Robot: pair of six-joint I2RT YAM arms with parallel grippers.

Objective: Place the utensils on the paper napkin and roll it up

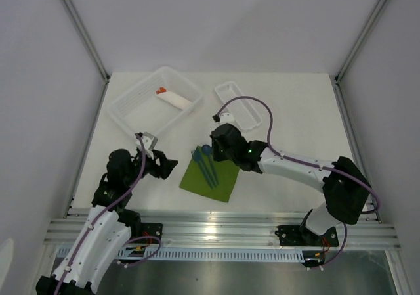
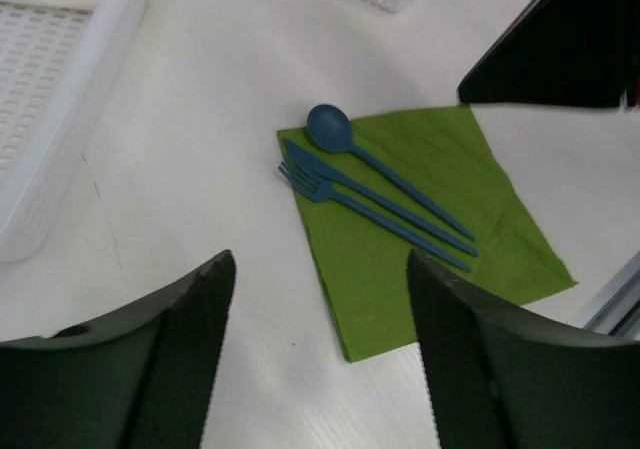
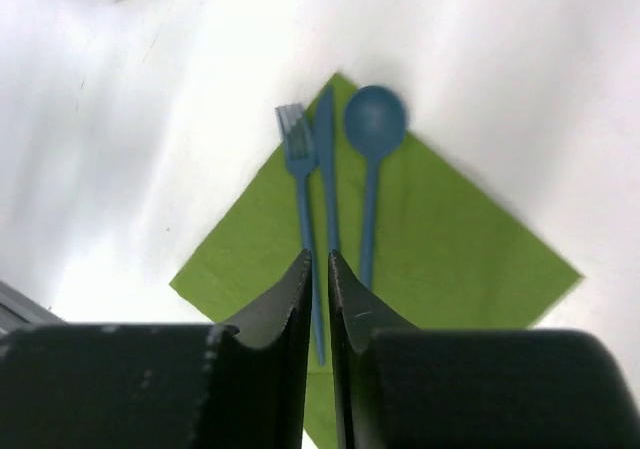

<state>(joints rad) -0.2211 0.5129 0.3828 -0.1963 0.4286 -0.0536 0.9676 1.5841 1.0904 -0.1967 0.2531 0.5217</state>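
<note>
The left pincer [image 1: 170, 167] hovers low above the table [image 1: 295, 111] with its two fingers [image 2: 195, 299] spread wide apart, and it holds nothing. Behind it, well apart, stands a big white basket [image 1: 131, 108] with a white paper roll [image 1: 177, 100] inside. In front of this pincer, just past the gap between its fingers, the green napkin [image 2: 440, 164] lies flat on the table. On the napkin three dark blue utensils lie side by side, close together: a fork [image 2: 325, 191], a knife [image 2: 318, 168] and a spoon [image 2: 330, 129], with their heads at one corner of the sheet. The right pincer [image 3: 320, 269] stands above the napkin, beside the spoon's head, its fingers almost together with only a thin slit between them, and nothing is seen pinched there. Behind this pincer rests a small white tray [image 1: 246, 111].
</note>
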